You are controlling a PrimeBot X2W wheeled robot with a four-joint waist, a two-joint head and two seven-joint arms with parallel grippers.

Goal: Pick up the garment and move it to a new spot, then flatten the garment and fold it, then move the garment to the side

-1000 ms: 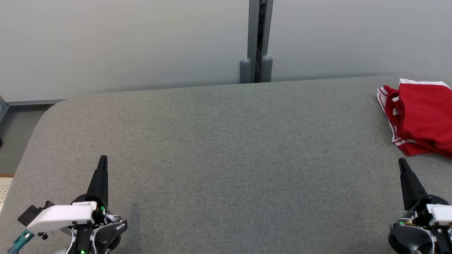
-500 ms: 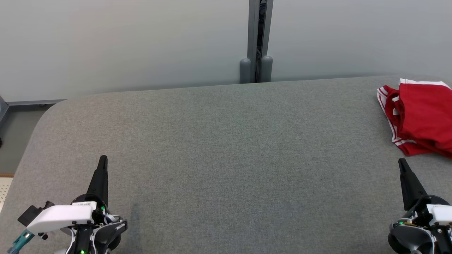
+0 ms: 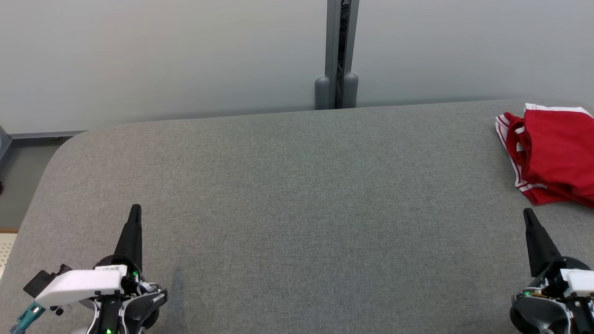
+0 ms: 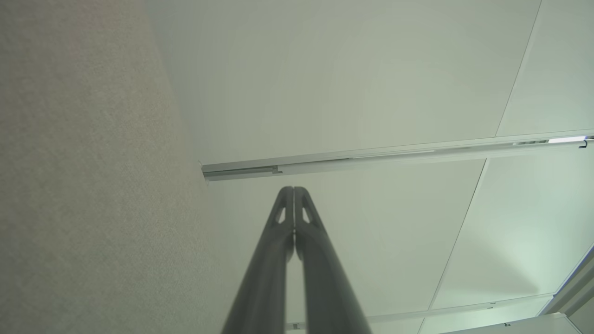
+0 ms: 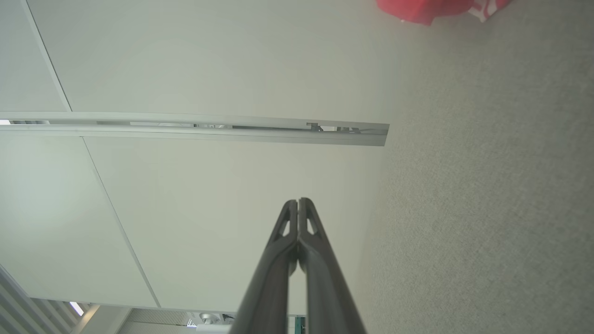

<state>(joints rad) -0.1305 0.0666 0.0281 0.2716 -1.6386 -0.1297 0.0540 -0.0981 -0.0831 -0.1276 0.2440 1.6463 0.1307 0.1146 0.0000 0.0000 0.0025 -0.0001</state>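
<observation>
Garment [image 3: 554, 153], red with white stripes, lies crumpled at far right of grey table [image 3: 297, 208]. It is cut by frame edge, so long axis unclear. My right pincer [image 3: 527, 214] is nearer, garment just beyond its tip. My left pincer [image 3: 135, 209] is well apart. Both pressed together, empty.

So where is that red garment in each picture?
Head view: red garment at the right edge, on the grey table.
Right wrist view: red garment at the top edge, right of centre.
Left wrist view: grey table along the left side.
Shared landmark: the metal wall post.
</observation>
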